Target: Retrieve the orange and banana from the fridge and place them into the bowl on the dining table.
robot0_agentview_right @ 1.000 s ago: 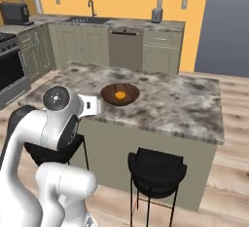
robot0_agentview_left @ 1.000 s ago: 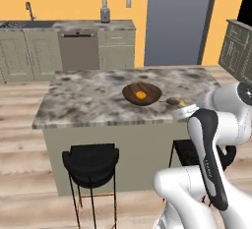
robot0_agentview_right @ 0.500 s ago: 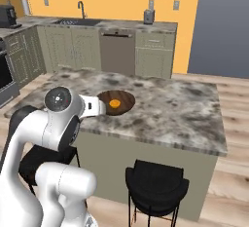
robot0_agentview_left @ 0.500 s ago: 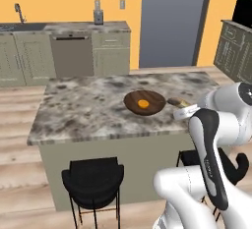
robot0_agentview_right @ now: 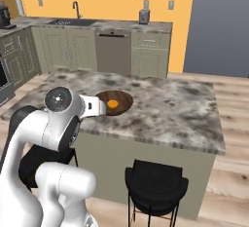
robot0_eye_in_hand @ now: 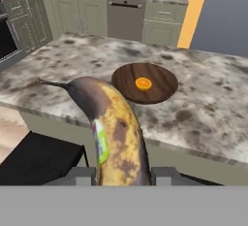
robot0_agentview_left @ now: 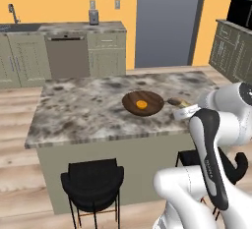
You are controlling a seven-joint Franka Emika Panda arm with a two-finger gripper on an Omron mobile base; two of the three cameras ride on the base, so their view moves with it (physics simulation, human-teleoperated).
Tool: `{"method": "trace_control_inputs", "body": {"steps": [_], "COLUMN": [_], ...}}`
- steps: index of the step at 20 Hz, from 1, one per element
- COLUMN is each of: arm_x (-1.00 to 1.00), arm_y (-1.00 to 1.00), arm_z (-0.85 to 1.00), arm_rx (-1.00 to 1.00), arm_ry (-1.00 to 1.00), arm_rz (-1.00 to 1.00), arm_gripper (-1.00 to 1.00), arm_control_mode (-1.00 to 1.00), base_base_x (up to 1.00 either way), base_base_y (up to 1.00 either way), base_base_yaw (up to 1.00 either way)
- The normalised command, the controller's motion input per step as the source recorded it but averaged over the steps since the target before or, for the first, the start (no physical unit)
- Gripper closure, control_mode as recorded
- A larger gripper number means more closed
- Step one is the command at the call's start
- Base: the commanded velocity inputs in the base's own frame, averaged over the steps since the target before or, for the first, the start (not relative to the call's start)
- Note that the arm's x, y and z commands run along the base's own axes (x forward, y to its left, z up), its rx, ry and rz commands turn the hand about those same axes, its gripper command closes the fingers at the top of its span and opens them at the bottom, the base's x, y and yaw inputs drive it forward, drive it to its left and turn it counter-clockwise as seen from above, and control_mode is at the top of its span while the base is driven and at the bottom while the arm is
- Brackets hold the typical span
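Brown-spotted banana [robot0_eye_in_hand: 116, 137] clamped in the jaws, hand held level beside the bowl [robot0_eye_in_hand: 145, 82].

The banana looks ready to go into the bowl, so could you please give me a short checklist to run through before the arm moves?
1. Banana held between the fingers: ok.
2. Orange already in the bowl: ok.
3. Room left in the bowl beside the orange: ok.
4. Gripper over the bowl: not ok, it is short of the dining table edge.
5. Grip firmness: cannot tell.
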Motion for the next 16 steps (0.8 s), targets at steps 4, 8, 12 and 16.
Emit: {"method": "trace_control_inputs", "body": {"steps": [4, 8, 12, 16], "arm_x": [0.5, 1.0, 1.0, 0.96], "arm_y": [0.02, 0.03, 0.02, 0.0], "arm_z": [0.0, 0.0, 0.0, 0.0], "arm_rx": [0.0, 0.0, 0.0, 0.0], "arm_ry": [0.05, 0.08, 0.07, 0.05], "arm_rz": [-0.04, -0.06, -0.02, 0.0], "arm_gripper": [1.0, 1.0, 1.0, 1.0], "arm_control_mode": [-1.0, -1.0, -1.0, -1.0], "base_base_x": [0.41, 0.0, 0.0, 0.0], "base_base_y": [0.03, 0.0, 0.0, 0.0], "base_base_yaw": [-0.04, 0.0, 0.0, 0.0]}}
